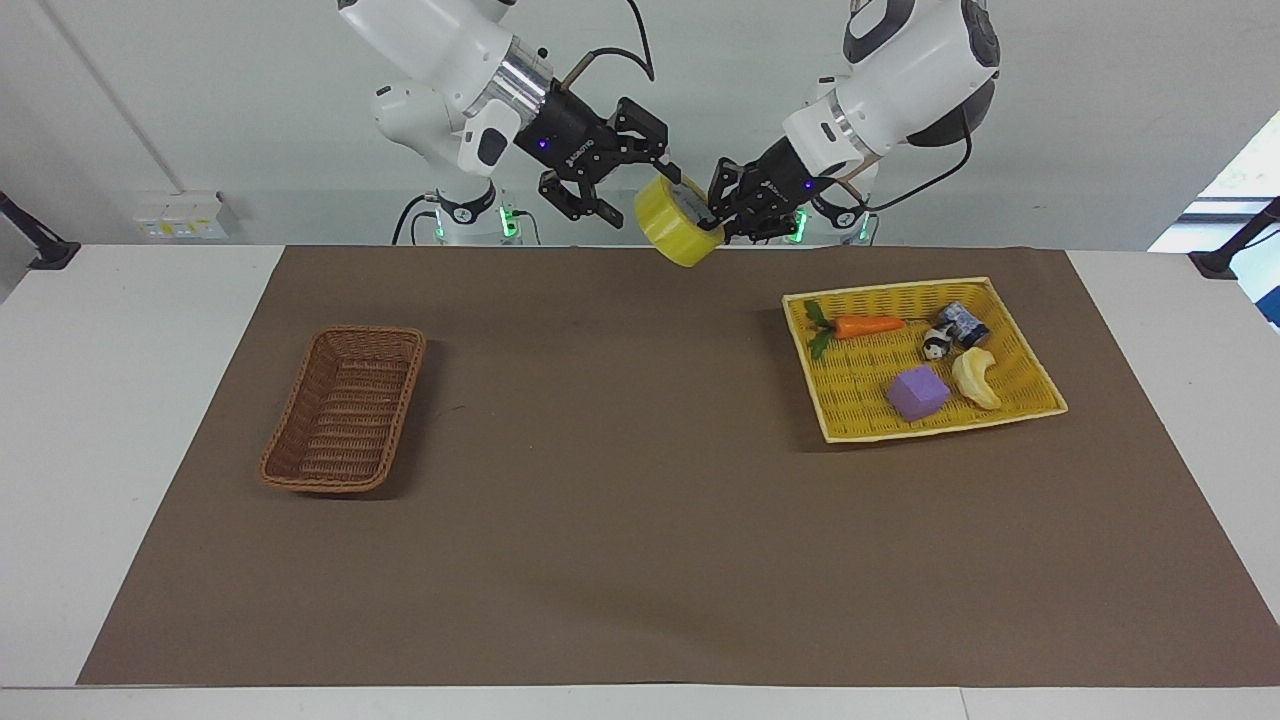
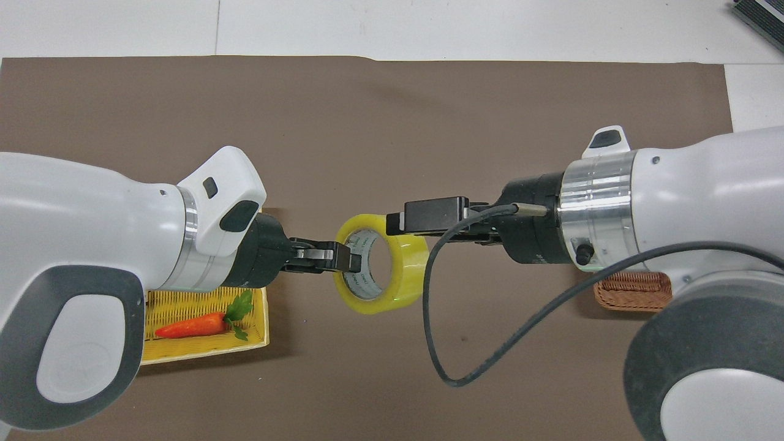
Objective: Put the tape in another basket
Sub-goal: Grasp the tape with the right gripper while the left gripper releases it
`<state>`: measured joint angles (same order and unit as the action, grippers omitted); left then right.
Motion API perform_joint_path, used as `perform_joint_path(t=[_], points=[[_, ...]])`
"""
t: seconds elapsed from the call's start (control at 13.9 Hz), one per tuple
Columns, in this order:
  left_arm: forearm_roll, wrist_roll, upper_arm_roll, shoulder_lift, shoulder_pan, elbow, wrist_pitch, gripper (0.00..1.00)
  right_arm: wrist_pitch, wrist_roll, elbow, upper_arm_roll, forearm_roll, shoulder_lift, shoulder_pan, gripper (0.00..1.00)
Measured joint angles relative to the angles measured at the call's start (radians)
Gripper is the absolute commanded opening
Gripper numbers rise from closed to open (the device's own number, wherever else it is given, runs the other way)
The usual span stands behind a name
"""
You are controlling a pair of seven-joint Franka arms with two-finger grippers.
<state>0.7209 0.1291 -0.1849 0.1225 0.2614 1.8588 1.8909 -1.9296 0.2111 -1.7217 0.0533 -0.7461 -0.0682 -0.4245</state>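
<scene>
Item: tape (image 1: 678, 226) — I am gripping its wall in my left gripper (image 1: 716, 214), fingers clamped through the ring, holding it in the air over the brown mat (image 1: 620, 520), between the two baskets and tilted on its edge.

Item: right gripper (image 1: 655, 172) — I am holding it spread wide, its fingers reaching around the tape's other rim; whether they are touching it, I cannot tell.

Item: basket (image 1: 345, 422) — it is sitting on the mat toward my right arm's end.

Item: yellow tray (image 1: 850, 405) — it is sitting toward my left arm's end, carrying a carrot (image 1: 865, 326), a purple cube (image 1: 918, 393), a banana (image 1: 976, 379) and a panda figure (image 1: 936, 345).
</scene>
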Motion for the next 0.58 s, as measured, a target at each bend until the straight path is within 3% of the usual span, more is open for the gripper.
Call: perform_joint_path(t=[0.58], points=[[0.002, 0.039, -0.010, 0.000, 0.046, 0.000, 0.123, 0.00, 0.000, -0.032, -0.066, -0.002, 0.011, -0.042, -0.002, 1.00]])
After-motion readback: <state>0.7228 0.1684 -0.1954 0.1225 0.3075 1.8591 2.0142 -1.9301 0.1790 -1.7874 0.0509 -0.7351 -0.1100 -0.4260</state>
